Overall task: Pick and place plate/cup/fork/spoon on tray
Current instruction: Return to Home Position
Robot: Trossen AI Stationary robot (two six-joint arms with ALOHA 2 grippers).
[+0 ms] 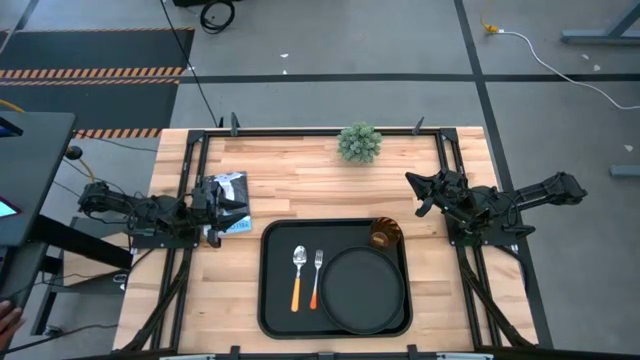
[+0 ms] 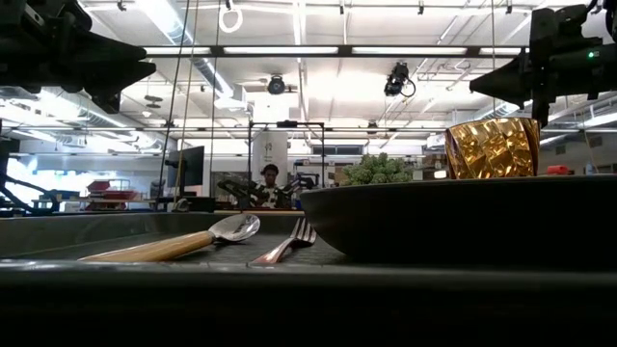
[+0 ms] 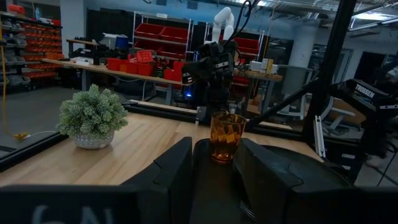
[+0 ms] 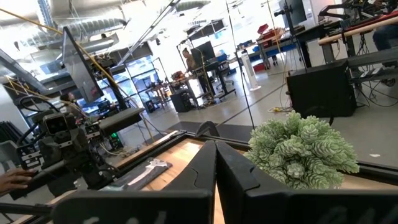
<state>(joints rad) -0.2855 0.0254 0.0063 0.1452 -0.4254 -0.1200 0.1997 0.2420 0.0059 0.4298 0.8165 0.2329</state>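
Observation:
The black rectangular tray (image 1: pixel 272 300) lies at the table's near middle. On it, the round black plate (image 1: pixel 357 290) sits on the right part, and the amber cup (image 1: pixel 384 234) stands upright in the tray's far right corner. The spoon (image 1: pixel 298 275) and the fork (image 1: pixel 316 277) lie side by side on the tray's left part, orange handles toward the near edge. My left gripper (image 1: pixel 243 210) is open and empty, left of the tray, pointing toward the cup (image 3: pixel 226 135). My right gripper (image 1: pixel 412 190) is shut and empty, to the right of the cup and beyond it.
A small green plant (image 1: pixel 359 142) in a pot stands at the table's far edge, in the middle. Bare wood lies between the plant and the tray. A person stands far off in the room (image 2: pixel 269 183), and a hand shows at the high view's lower left (image 1: pixel 8 315).

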